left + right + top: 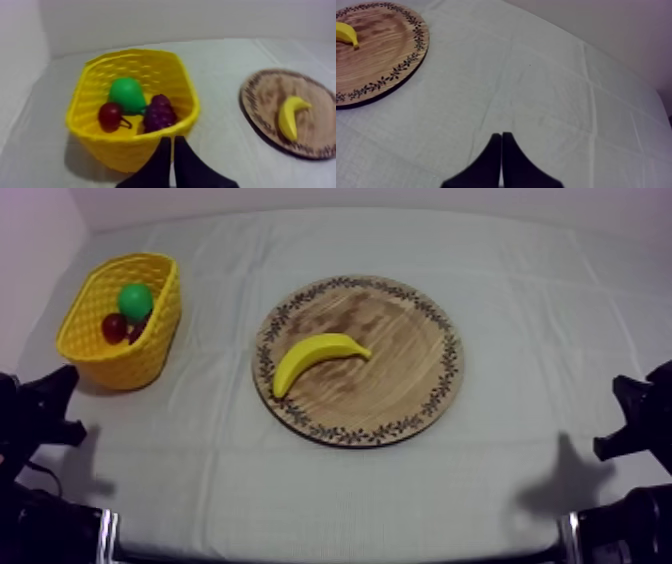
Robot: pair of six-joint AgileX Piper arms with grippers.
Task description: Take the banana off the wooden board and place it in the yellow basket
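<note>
Yellow banana [318, 356] lying flat, left of centre on round wooden board [420, 403]; yellow basket [160, 323] upright near table's far-left corner.

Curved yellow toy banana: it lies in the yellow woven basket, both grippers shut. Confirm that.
Wrong place: the curved yellow toy banana lies on the round wooden board, as the top view shows. The left gripper and right gripper are shut.
</note>
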